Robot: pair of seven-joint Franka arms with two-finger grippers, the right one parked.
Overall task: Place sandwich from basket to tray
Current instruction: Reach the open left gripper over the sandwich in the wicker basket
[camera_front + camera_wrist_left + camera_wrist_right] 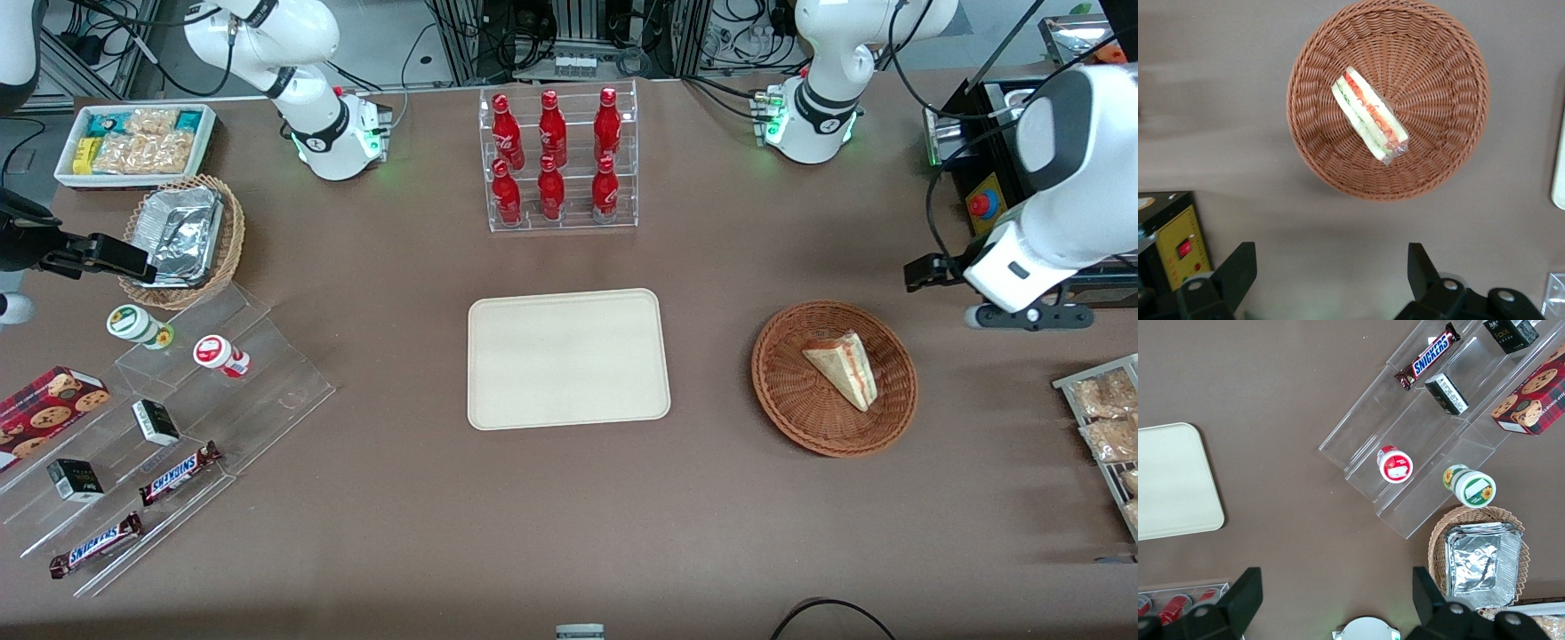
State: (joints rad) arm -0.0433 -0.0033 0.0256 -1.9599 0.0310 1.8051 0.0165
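Starting from the tray [568, 359] at mid-table, the basket [834, 378] sits well apart toward my working arm's end, the sandwich [843, 368] lying inside it. My gripper [1328, 277] hangs above the table near the basket, pointing down, fingers [1237, 267] spread wide, holding nothing.

The brown table [373, 498] carries the cream tray [568, 358] near its middle, with the reddish-brown wicker basket [791, 400] beside it toward the working arm's end. Farther from the front camera stands a clear rack of red bottles [558, 160]. The gripper [1331, 280] hangs above bare table near the basket, fingers spread.
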